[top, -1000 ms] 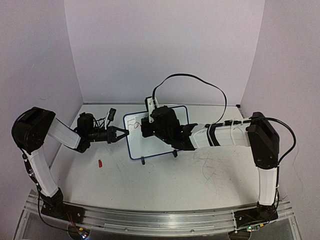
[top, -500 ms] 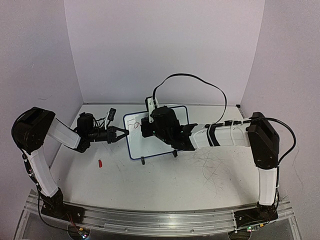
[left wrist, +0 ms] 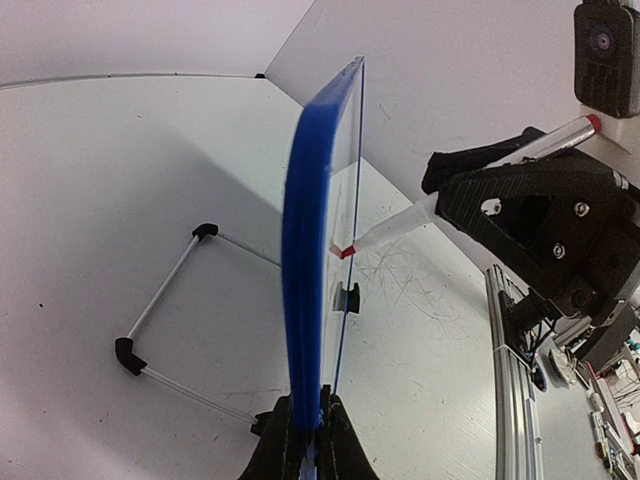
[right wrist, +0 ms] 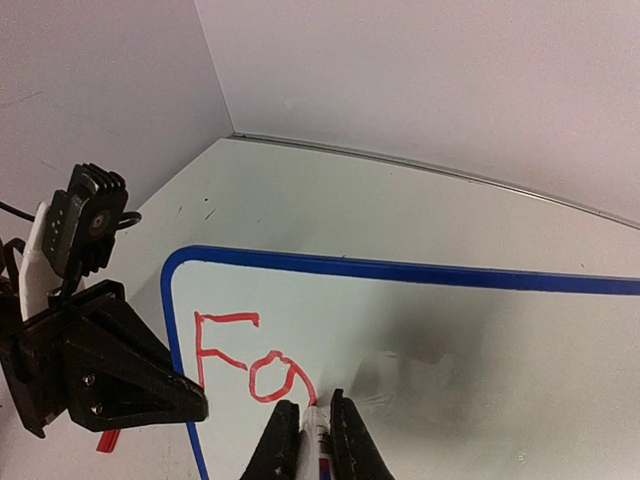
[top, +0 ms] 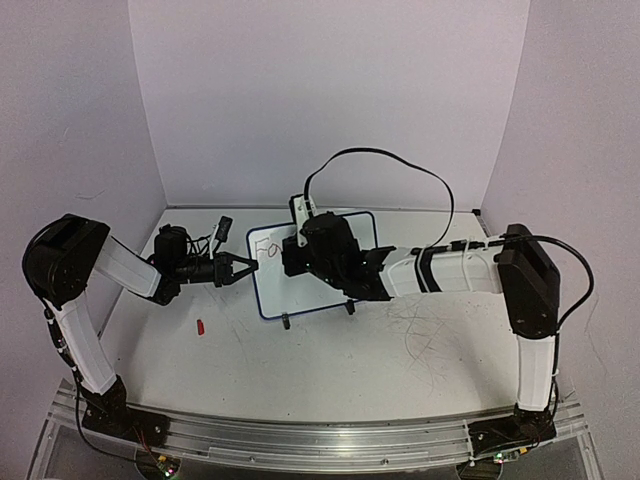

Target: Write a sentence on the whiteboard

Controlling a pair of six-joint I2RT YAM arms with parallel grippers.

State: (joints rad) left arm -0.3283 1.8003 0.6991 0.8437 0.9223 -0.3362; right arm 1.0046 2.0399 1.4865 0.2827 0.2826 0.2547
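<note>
The right tool (right wrist: 310, 432) is clamped on a marker (right wrist: 320, 452), both fingers tight against the barrel, and the red tip touches the white face of the whiteboard (right wrist: 470, 340). Just above and left of that tip sits the red lettering (right wrist: 245, 362): only a capital F and a round second letter that ends at the tip. Further left, the left tool (left wrist: 308, 440) is closed on the board's blue-framed side edge, and the board stands upright on its black feet (top: 286, 321). Behind the board, on the side away from the right tool, a thin wire stand (left wrist: 165, 300) rests on the worktop (top: 330, 380). Near the left tool, toward the arm bases, lies a small red piece (top: 201, 326). Faint scribbles (top: 430, 335) mark the worktop beneath the right arm.
</note>
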